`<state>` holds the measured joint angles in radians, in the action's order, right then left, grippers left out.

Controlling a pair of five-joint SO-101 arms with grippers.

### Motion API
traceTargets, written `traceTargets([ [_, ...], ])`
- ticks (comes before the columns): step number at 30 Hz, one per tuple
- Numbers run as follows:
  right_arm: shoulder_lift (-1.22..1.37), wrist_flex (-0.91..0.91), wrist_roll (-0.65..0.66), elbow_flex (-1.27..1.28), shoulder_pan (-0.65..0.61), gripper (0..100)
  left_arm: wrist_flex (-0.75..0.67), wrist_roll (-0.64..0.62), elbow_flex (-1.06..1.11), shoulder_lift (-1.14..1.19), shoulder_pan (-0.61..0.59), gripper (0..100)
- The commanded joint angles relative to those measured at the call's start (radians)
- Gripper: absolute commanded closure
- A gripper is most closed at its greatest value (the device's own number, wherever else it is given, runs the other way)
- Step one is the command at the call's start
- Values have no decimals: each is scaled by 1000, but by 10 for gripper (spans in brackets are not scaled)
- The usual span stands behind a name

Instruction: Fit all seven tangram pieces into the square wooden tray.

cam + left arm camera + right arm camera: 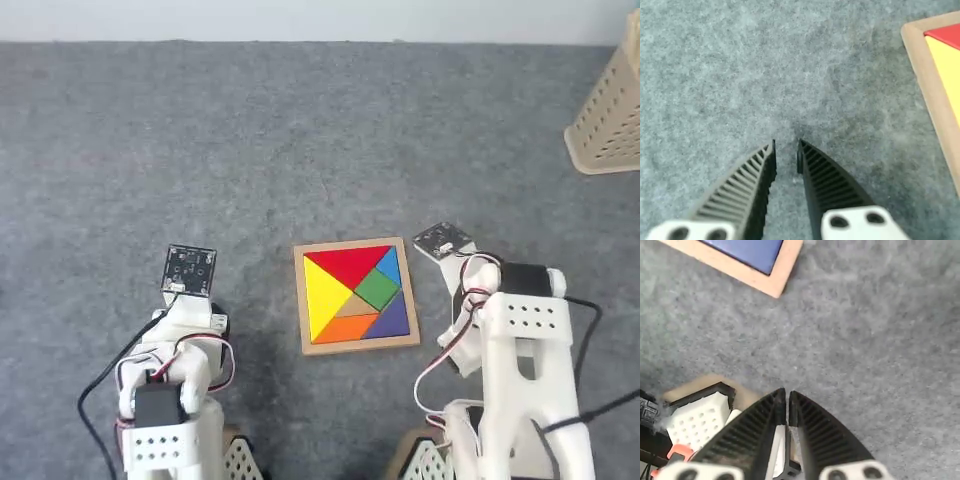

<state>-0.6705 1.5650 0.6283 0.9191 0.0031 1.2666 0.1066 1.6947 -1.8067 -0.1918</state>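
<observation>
The square wooden tray (302,300) lies on the grey carpet between the two arms. Inside it lie a red triangle (350,264), a yellow triangle (323,295), a green square (377,289), a blue triangle (390,264), a tan triangle (351,306), an orange piece (347,327) and a purple piece (394,317), all flat. My left gripper (786,145) hovers over bare carpet beside the tray's rim (930,85), its fingers almost together and holding nothing. My right gripper (787,392) is shut and empty over carpet, a little off the tray corner (775,280).
A beige perforated container (610,110) stands at the far right edge. The left arm (180,340) and right arm (510,320) reach forward from the front edge. A white perforated base block (697,420) sits near the front edge. Open carpet stretches behind the tray.
</observation>
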Motion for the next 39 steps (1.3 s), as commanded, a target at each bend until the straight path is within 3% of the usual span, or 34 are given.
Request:
traceTargets([
  [1,-44,-47,-21,-64,22,992,0,-8,-10,-21,2,929],
  [12,-39,-255,-423,-60,22,992,0,-8,-10,-21,2,929],
  [27,-68,-341,-436,-115,22,992,0,-8,-10,-21,2,929],
  [39,-483,-352,-434,48,15,992,0,-8,-10,-21,2,929],
])
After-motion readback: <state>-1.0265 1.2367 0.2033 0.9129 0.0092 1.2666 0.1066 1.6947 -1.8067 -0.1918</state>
